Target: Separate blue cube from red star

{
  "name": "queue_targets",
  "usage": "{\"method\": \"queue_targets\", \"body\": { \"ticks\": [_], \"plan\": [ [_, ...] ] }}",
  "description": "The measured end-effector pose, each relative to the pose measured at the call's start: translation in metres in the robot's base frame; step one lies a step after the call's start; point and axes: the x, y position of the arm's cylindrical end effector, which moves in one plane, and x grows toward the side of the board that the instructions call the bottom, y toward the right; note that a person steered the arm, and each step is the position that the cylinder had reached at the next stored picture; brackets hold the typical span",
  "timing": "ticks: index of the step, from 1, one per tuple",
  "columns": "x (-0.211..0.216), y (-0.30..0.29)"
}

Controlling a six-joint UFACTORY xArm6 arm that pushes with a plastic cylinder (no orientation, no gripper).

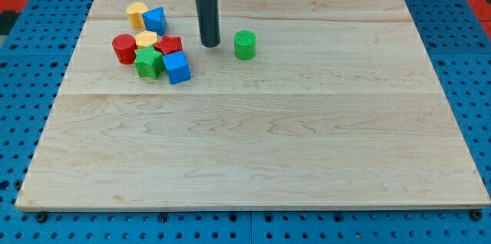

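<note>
The blue cube (176,67) sits at the upper left of the wooden board (253,136), touching the red star (168,44) just above it. My tip (209,44) rests on the board to the right of the red star, a short gap away, and up and to the right of the blue cube. The rod rises straight up to the view's top.
A green block (149,63) touches the blue cube's left side. A red cylinder (123,48), a yellow block (146,40), another yellow block (137,14) and a blue triangular block (155,20) cluster nearby. A green cylinder (245,45) stands right of my tip.
</note>
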Motion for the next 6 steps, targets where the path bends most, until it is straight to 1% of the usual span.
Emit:
{"method": "queue_targets", "body": {
  "ticks": [1, 2, 3, 4, 5, 6],
  "plan": [
    [0.011, -0.022],
    [0.013, -0.032],
    [0.005, -0.029],
    [0.074, -0.033],
    [0.094, -0.034],
    [0.065, -0.044]
  ]
}}
